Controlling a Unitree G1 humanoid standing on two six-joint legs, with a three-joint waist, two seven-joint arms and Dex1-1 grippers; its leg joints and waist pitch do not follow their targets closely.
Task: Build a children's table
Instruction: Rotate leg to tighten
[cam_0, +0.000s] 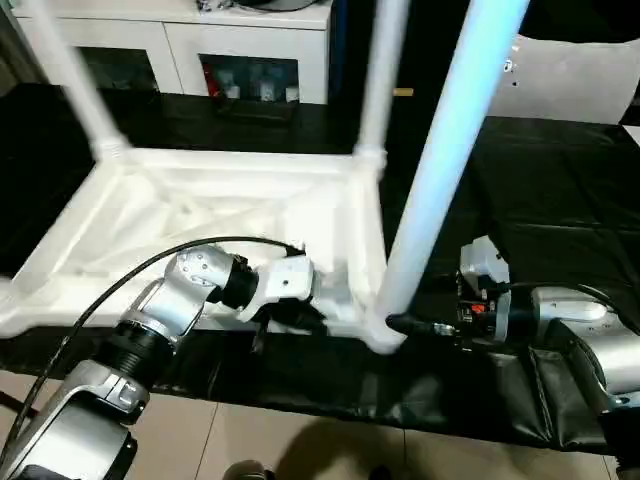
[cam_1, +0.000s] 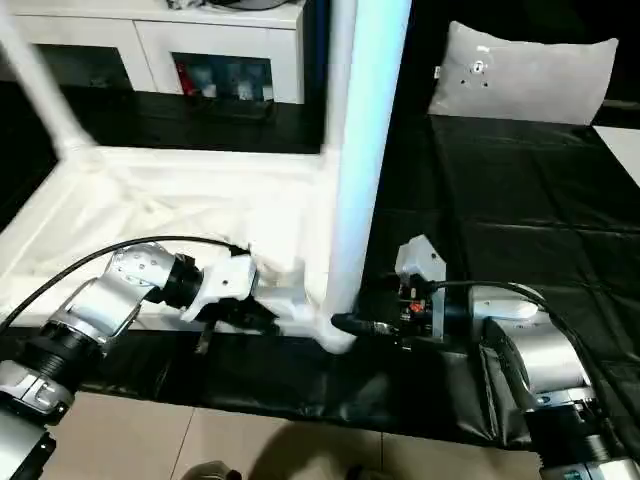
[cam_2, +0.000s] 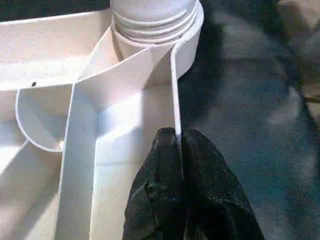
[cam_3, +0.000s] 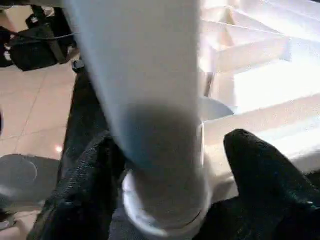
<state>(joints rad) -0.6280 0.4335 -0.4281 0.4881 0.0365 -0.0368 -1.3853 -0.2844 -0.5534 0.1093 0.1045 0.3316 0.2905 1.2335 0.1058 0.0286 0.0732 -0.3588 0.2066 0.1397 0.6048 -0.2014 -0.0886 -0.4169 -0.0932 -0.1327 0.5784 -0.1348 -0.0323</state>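
The children's table top (cam_0: 200, 210) lies upside down on the black surface, ribs facing up. Two legs stand in its far corner sockets (cam_0: 70, 80) (cam_0: 380, 80). A third leg (cam_0: 440, 170) rises from the near right corner socket. My left gripper (cam_2: 175, 137) is shut on the thin rim wall of the table top, close to that near right corner. My right gripper (cam_3: 172, 150) reaches in from the right at the base of the near right leg. Its black fingers (cam_3: 250, 155) stand on either side of the leg, open, with a gap on one side.
The black-covered work surface (cam_0: 540, 200) stretches to the right and behind. A white cabinet (cam_0: 200, 40) stands at the back, and a grey cushion (cam_1: 520, 70) lies at the back right. Tiled floor (cam_0: 250, 440) shows past the near edge.
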